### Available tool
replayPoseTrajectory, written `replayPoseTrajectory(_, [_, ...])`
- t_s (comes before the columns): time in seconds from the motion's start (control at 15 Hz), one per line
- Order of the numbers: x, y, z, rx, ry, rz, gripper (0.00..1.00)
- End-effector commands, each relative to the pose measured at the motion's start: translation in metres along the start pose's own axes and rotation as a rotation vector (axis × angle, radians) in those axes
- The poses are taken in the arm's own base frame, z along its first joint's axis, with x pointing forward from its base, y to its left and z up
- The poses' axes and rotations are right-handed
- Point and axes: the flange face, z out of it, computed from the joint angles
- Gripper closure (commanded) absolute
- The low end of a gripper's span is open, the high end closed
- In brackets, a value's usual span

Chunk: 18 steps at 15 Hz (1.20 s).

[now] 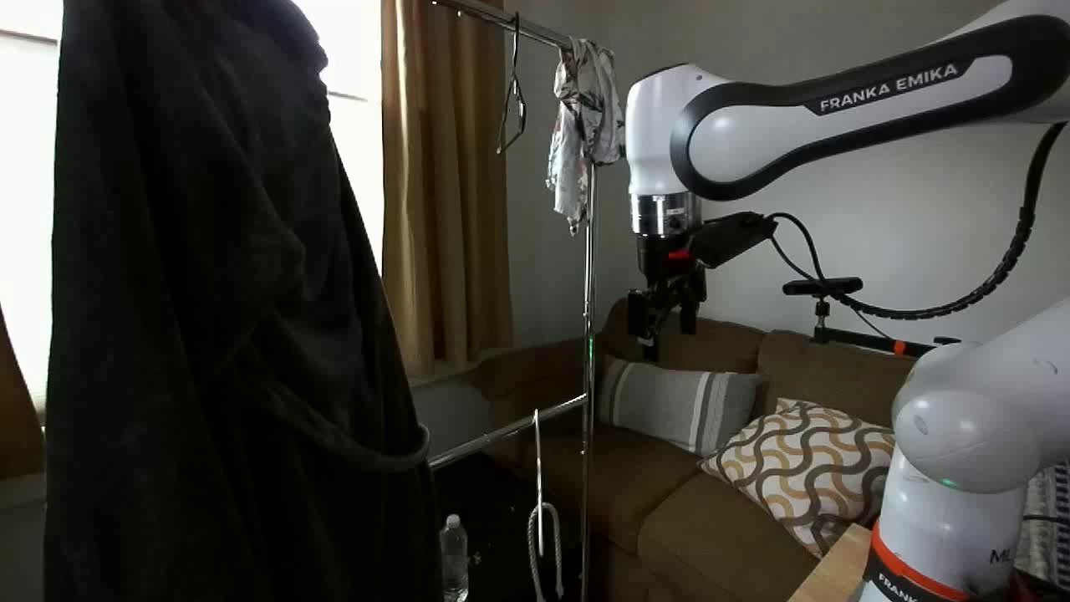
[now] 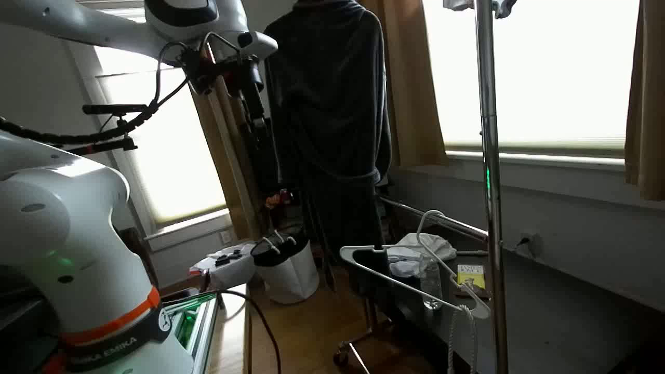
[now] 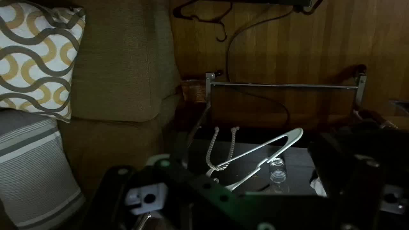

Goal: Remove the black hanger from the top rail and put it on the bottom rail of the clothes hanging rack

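Note:
The black hanger (image 1: 514, 100) hangs nearly edge-on from the top rail (image 1: 539, 33) in an exterior view, between the dark robe and a patterned scarf. The bottom rail (image 1: 493, 436) is lower on the chrome rack and also shows in an exterior view (image 2: 441, 217). A white hanger (image 1: 539, 485) hangs on it; it also shows in the wrist view (image 3: 262, 156). My gripper (image 1: 666, 322) points down, beyond the rack's upright, lower than the black hanger and apart from it. Its fingers stand wide apart with nothing between them. The top rail is out of the wrist view.
A dark robe (image 1: 234, 318) fills much of the rack. The scarf (image 1: 581, 125) is tied near the upright (image 1: 588, 334). A rope loop (image 2: 462, 332) hangs from the white hanger. A sofa with pillows (image 1: 802, 460) stands behind. A dark hanger (image 3: 204, 19) is seen against the wooden floor.

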Motion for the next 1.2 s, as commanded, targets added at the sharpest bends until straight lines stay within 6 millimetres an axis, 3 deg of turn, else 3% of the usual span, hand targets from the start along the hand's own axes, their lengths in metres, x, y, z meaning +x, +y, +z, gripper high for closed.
replayPoseTrajectory(0.0, [0.0,0.0,-0.001,0.0,0.0,0.0,0.0])
replayPoseTrajectory(0.27, [0.0,0.0,-0.001,0.0,0.0,0.0,0.0])
replayPoseTrajectory(0.47, [0.017,0.006,-0.031,0.077,0.049,0.105,0.0])
replayPoseTrajectory(0.8, [0.036,0.038,-0.131,0.226,0.222,0.243,0.0])
replayPoseTrajectory(0.93, [0.043,0.052,-0.18,0.281,0.304,0.318,0.0])
replayPoseTrajectory(1.13, [0.046,0.054,-0.245,0.323,0.439,0.341,0.0])
